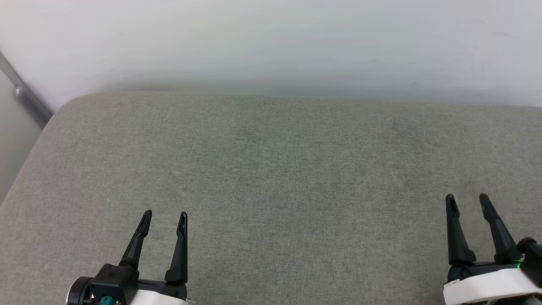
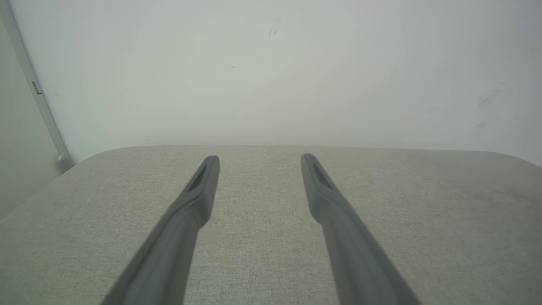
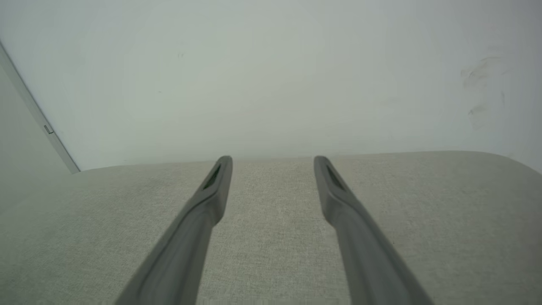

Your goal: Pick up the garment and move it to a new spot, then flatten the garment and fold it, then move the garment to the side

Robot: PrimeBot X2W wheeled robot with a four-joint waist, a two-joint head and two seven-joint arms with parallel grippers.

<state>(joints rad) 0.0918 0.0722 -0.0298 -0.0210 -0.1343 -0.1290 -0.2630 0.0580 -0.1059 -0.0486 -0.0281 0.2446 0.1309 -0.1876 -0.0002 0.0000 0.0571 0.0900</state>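
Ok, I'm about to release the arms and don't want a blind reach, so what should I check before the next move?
1. Left hand open, nothing between its fingers: ok.
2. Right hand open, nothing between its fingers: ok.
3. Hands well apart, one at each lower corner of the head view: ok.
4. Grey padded surface flat and smooth ahead of both hands: ok.
5. Both hands well short of the wall behind the surface's far edge: ok.
6. Where the garment lies: cannot tell. Find it before either hand reaches.
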